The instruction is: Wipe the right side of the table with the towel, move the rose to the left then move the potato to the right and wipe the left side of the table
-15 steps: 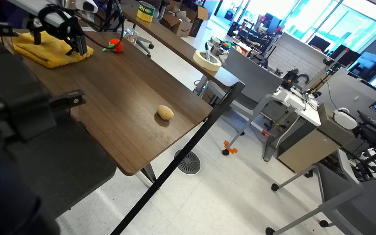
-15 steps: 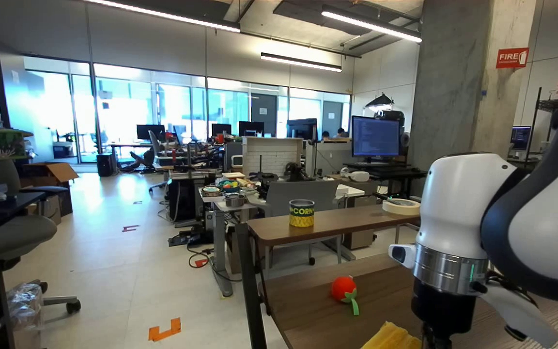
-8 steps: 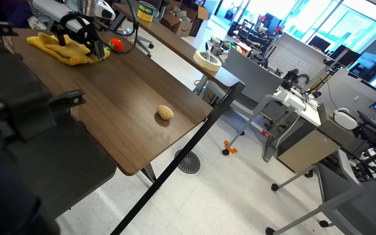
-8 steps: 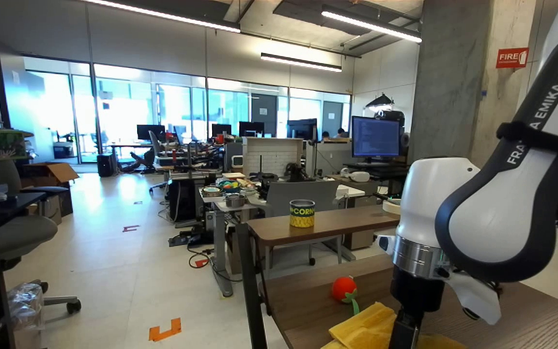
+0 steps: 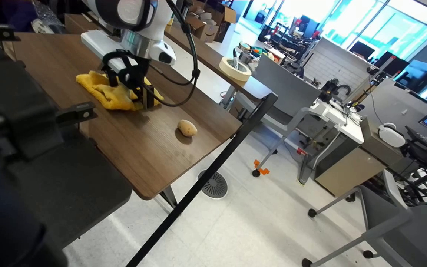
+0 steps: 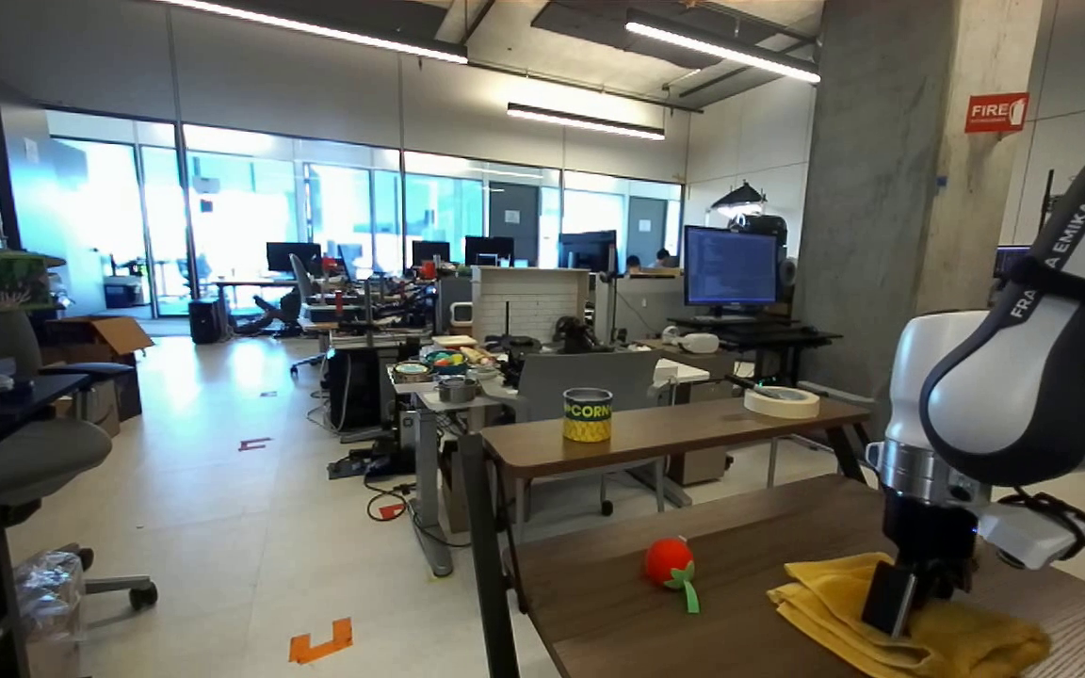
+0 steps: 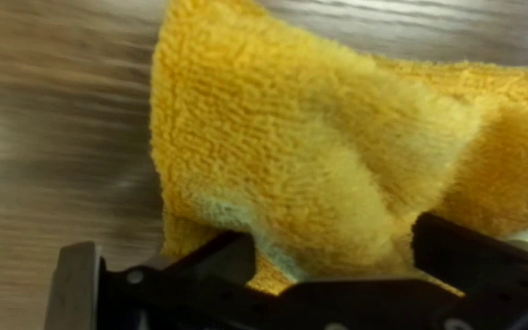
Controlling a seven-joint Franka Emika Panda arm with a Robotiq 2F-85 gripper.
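Towel (image 5: pixel 115 98) has slid along the desk (image 5: pixel 124 126) toward the short edge nearest the potato (image 5: pixel 187 128), end effector (image 7: pixel 328 245) on it, jaws apart. Wiping seems underway.

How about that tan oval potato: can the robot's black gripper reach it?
Probably, yes: the open gripper rests on the fluffy yellow towel, and only brown wood-grain table shows between towel and potato.

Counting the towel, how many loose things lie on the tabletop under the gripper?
3: the towel under the gripper, the rose apart from it, and the potato toward one end of the table. The arm or towel may hide more.
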